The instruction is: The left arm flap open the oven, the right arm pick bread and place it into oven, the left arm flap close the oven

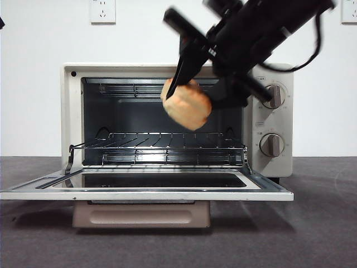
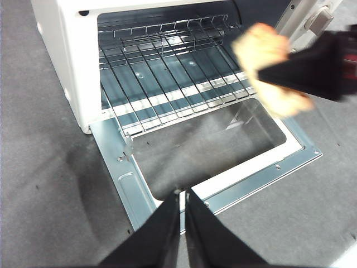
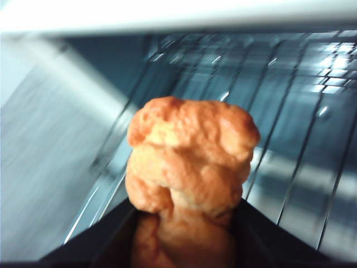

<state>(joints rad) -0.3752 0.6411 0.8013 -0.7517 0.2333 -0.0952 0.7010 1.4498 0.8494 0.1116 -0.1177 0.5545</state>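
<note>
The cream-white oven (image 1: 70, 111) stands with its glass door (image 1: 145, 192) flapped down flat; the wire rack (image 1: 167, 142) inside is bare. My right gripper (image 1: 192, 92) comes in from the upper right and is shut on the lumpy golden-orange bread (image 1: 187, 106), holding it in the air in front of the oven opening, above the rack. The bread fills the right wrist view (image 3: 189, 167) between the jaws. In the left wrist view the bread (image 2: 262, 50) shows blurred by the oven's mouth. My left gripper (image 2: 182, 195) is shut and empty, hovering above the door's front edge (image 2: 234, 192).
Two round knobs (image 1: 272, 96) sit on the oven's right panel. The oven stands on a dark grey table (image 1: 312, 234) before a white wall with outlets (image 1: 102, 10).
</note>
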